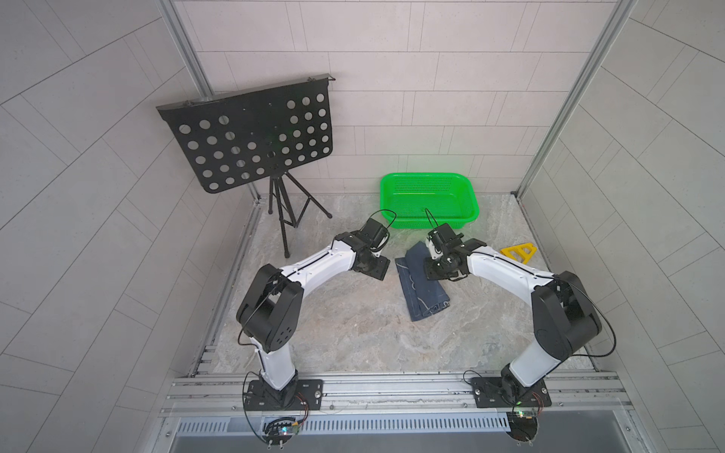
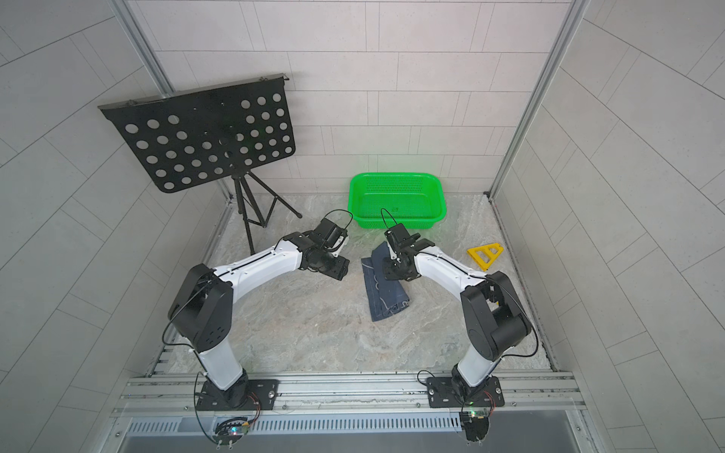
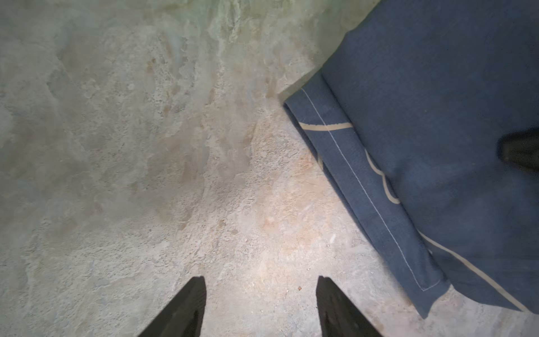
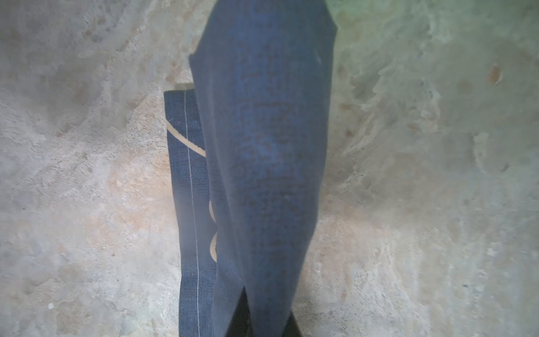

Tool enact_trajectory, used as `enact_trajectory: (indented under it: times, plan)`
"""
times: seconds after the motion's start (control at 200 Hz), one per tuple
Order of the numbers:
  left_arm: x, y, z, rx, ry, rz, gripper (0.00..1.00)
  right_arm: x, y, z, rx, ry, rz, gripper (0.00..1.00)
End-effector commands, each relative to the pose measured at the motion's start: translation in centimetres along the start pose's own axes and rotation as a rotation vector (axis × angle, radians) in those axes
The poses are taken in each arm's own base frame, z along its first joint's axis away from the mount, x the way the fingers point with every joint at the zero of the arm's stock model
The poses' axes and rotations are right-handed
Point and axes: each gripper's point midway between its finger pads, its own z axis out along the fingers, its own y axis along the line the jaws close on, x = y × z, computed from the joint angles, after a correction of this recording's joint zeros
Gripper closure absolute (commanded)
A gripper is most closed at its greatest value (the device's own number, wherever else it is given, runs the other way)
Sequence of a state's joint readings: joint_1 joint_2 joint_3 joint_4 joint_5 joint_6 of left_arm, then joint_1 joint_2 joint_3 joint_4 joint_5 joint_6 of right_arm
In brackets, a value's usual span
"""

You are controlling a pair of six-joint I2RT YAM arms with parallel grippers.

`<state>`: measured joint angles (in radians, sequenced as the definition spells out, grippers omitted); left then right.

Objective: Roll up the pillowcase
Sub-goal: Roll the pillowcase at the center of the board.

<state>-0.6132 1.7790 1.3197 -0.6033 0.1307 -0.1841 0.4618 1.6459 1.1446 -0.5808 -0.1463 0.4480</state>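
Observation:
The pillowcase [image 1: 423, 292] [image 2: 386, 296] is a dark navy cloth with pale line drawings, folded into a narrow strip on the stone-look table. My right gripper [image 1: 433, 272] [image 4: 268, 321] is shut on a fold about midway along the strip's right long side. That fold rises off the table as a plain blue flap [image 4: 265, 140] over the stitched hem layer [image 4: 188, 181]. My left gripper [image 1: 374, 270] [image 3: 261, 291] stands open over bare table, just left of the cloth's far corner [image 3: 437, 116], touching nothing. A dark part of the right gripper [image 3: 522, 151] shows on the cloth.
A green plastic basket [image 1: 429, 178] stands behind the grippers by the back wall. A yellow triangular piece [image 1: 518, 251] lies at the right, near the right arm. A black perforated music stand [image 1: 251, 133] on a tripod [image 1: 286, 211] occupies the back left corner.

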Motion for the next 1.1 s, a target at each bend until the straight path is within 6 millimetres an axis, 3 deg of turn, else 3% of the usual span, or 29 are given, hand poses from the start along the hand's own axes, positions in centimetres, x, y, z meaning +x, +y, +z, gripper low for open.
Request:
enact_trajectory:
  times: [0.0,0.13,0.27,0.5,0.705,0.906,1.096]
  plan:
    - [0.6,0.4,-0.5,-0.003,0.006,-0.012,0.32,0.9,-0.8,-0.5,0.139,0.034,-0.072,0.83]
    - [1.1,0.8,0.0,0.006,0.011,-0.031,0.32,1.1,0.4,-0.9,0.192,0.044,-0.148,0.71]
    - [1.7,1.7,0.5,0.009,0.011,-0.076,0.32,1.3,2.4,-1.1,0.187,0.034,-0.208,0.66]
    - [1.8,3.8,-1.5,0.007,-0.028,-0.147,0.32,1.7,5.6,-1.2,0.152,0.017,-0.283,0.55]
    - [1.8,4.9,-3.2,0.024,-0.073,-0.214,0.32,2.5,8.2,-0.3,0.029,0.02,-0.265,0.52]
    - [2.8,4.7,-2.5,0.05,-0.044,-0.232,0.32,3.6,10.0,1.5,-0.084,0.051,-0.236,0.52]
    - [3.4,4.6,-2.2,0.058,-0.038,-0.242,0.32,4.7,9.9,3.4,-0.119,0.096,-0.215,0.53]
